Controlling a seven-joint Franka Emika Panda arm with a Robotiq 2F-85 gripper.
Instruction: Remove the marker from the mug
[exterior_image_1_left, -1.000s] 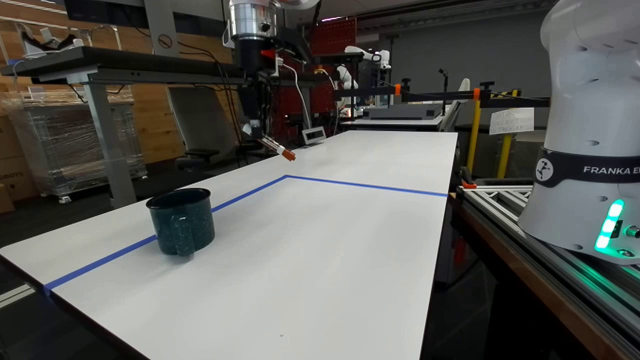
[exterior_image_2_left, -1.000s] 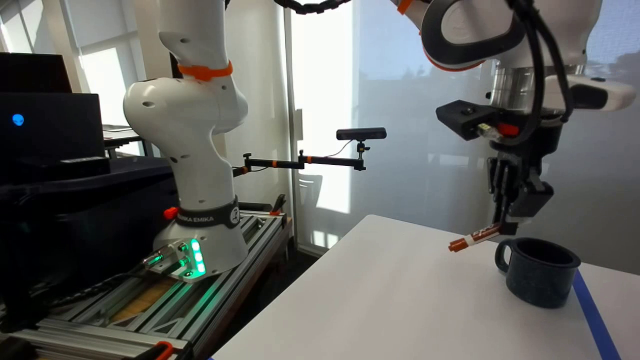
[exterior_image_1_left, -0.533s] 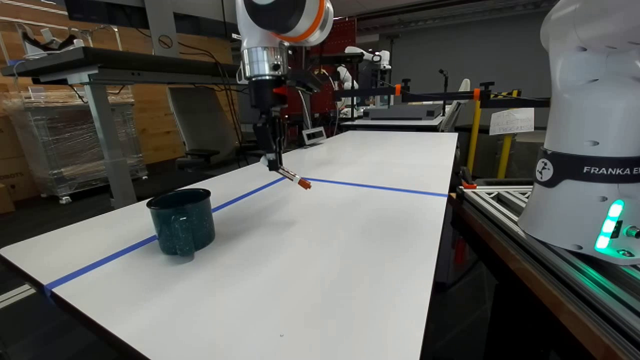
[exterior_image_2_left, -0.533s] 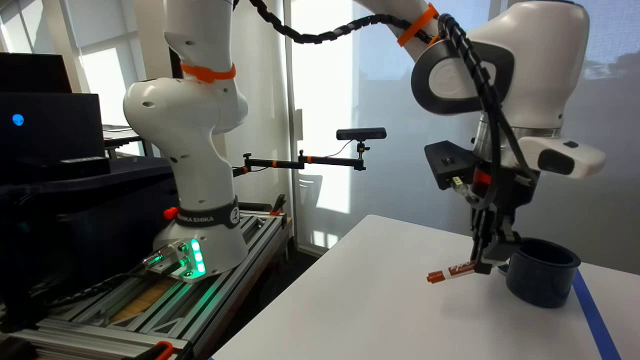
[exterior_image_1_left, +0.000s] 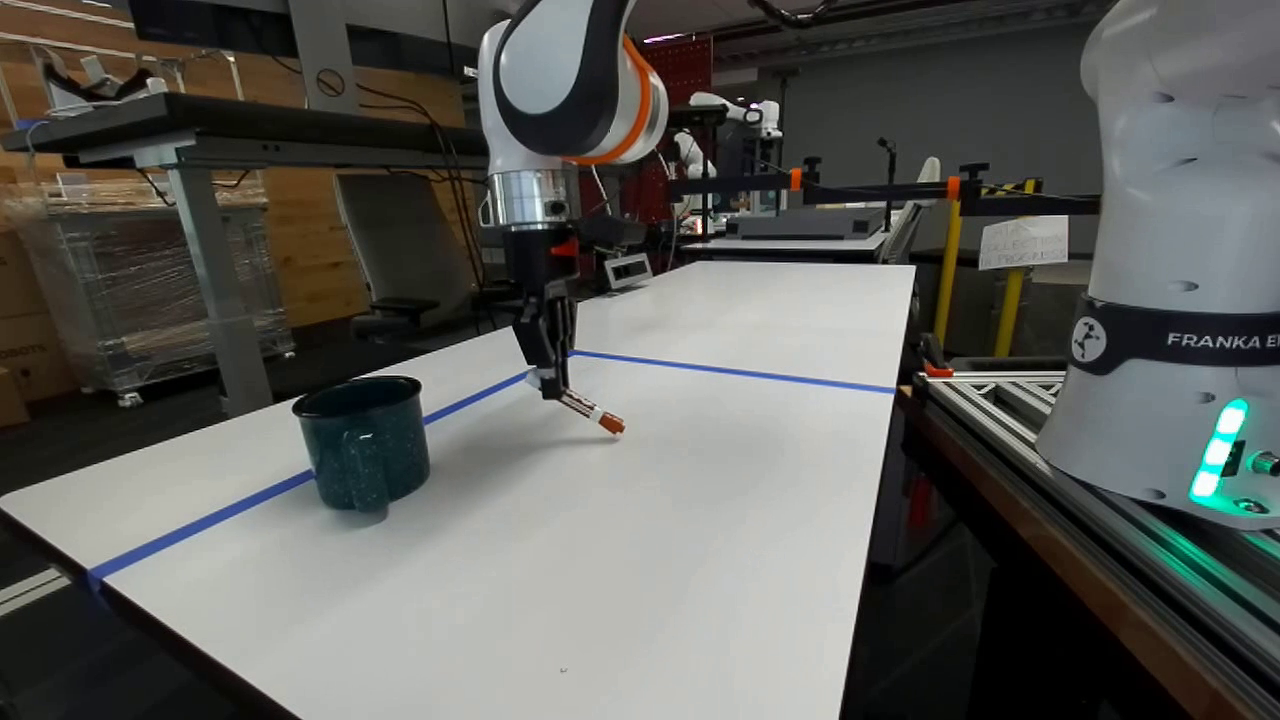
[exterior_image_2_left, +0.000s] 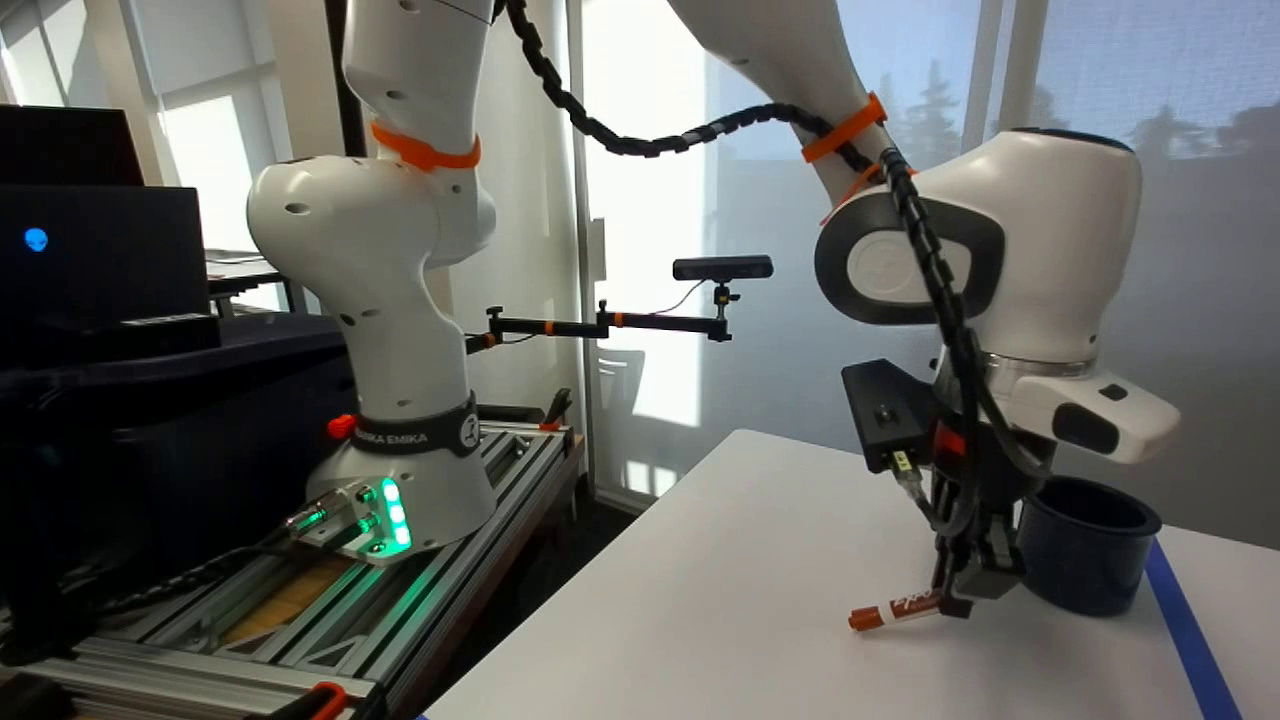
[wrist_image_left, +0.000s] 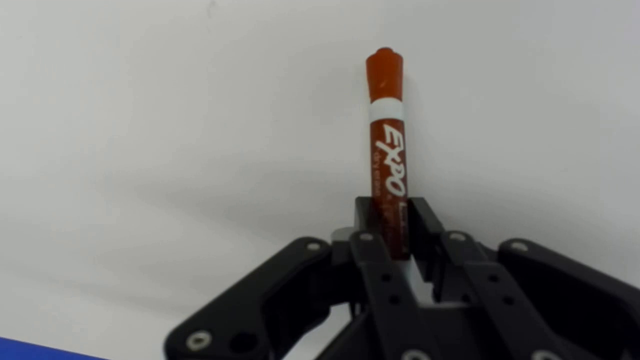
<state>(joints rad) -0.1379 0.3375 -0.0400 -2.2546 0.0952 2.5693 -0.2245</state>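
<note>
I pinch a slim, round, brown-red marker in my black, jointed, two-fingered gripper. The marker's barrel carries white Expo lettering and a white band, with an orange-red cap at the end. My fingers press it from opposite sides, well behind the cap, and the wrist view shows the cap pointing outward, away from me. In both exterior views the marker slants, cap end lowest, close over a smooth white tabletop. Whether the cap touches that surface, I cannot tell. A soft shadow lies on the tabletop near it.

The marker is already outside the short, wide, dark teal-green mug, a speckled cylinder with a dark rim. The mug stands upright on the tabletop, near my gripper but apart from it. In an exterior view its handle faces the viewer; in an exterior view my gripper stands in front of the mug's side and hides that handle. A flat line of blue tape turns a corner beyond my gripper and runs on behind the mug; a bit of it crosses the lower left corner of the wrist view.

My white arm base, with a black Franka Emika band and a glowing green light strip, sits on silver metal rails beyond the tabletop's edge.
</note>
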